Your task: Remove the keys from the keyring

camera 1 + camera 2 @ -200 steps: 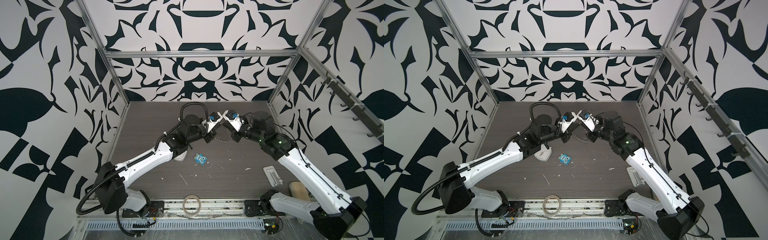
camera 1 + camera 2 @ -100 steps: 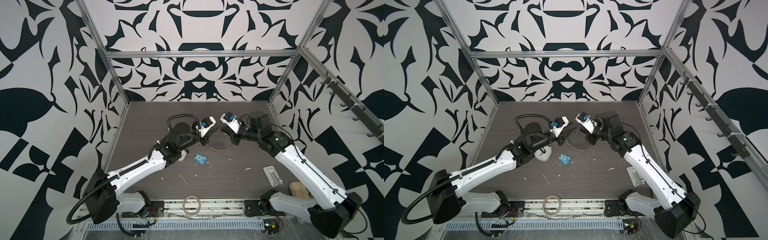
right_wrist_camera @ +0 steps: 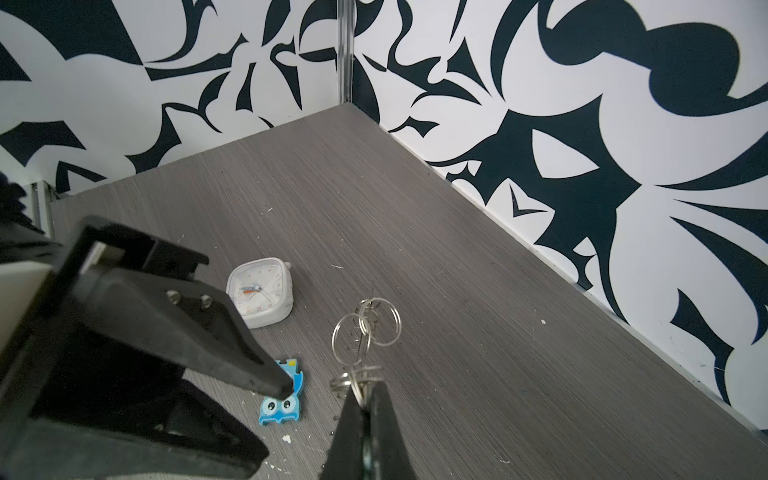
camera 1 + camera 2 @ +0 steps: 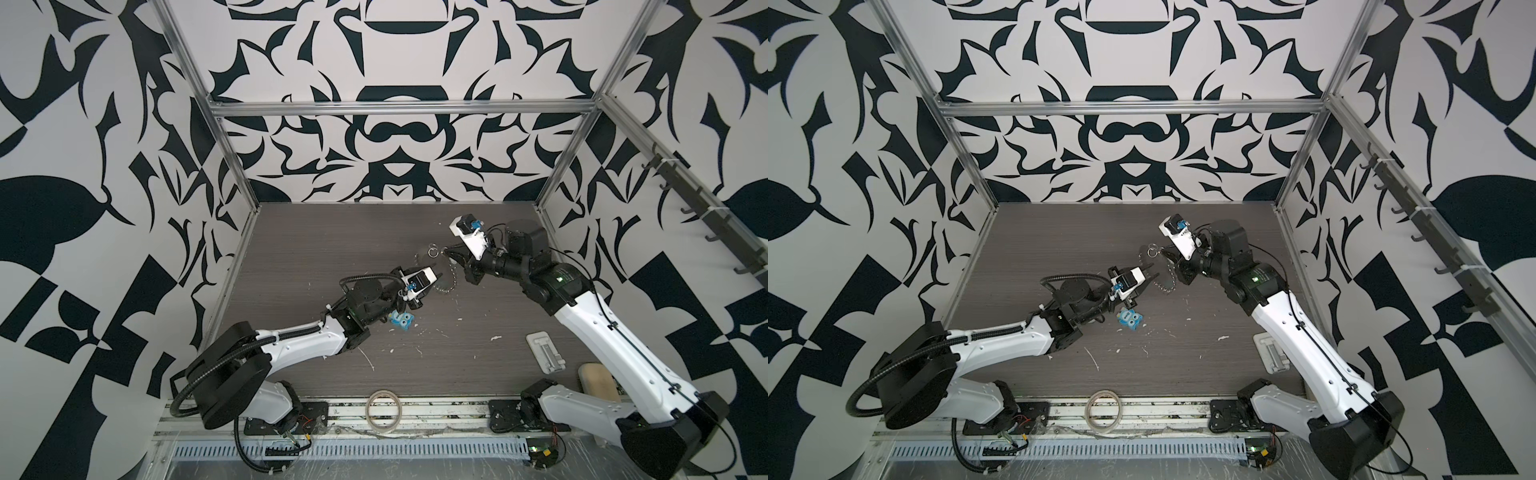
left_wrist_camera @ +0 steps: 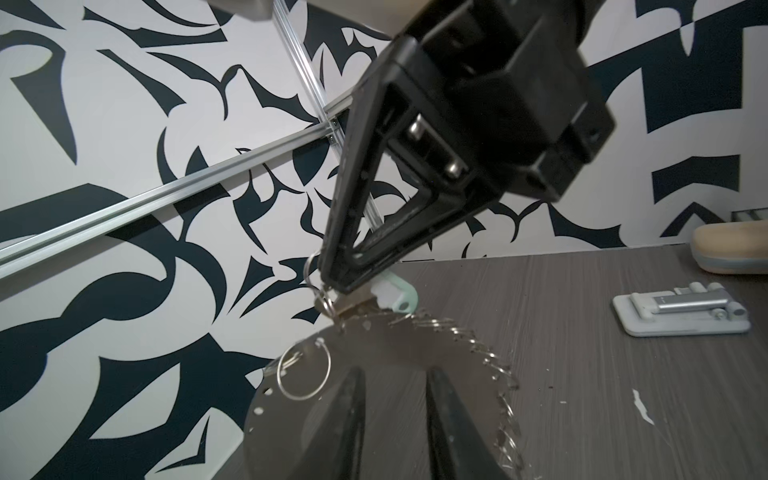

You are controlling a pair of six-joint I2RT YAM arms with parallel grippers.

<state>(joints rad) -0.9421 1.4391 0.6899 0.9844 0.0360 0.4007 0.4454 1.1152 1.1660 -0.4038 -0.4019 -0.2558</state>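
Nearest to me, the left gripper has its jaws parted with nothing between them, parked right in front of the flat face of the keyring. I honestly can't tell if the tips brush the metal. Just past the far rim of that disc, the right gripper is clamped tight on the keys, and the white tag pokes out beside its tip. I can't make out whether the pads are on the key itself or on its little split ring. The whole disc dangles from that pinch, which I reckon is the point: the weight pulls the joint taut and lifts it clear of the table, and my left is free to take the rim and pull against it. A bigger loose wire ring is hooked through a rim hole on the side away from the tag. It could snag, so I'd go in careful. Farther out, a blue owl toy lies flat below the left wrist with a white clock just beyond it. A grey-white gadget and a tape roll sit well back toward the arm bases, out of the way. Keys aren't off yet.
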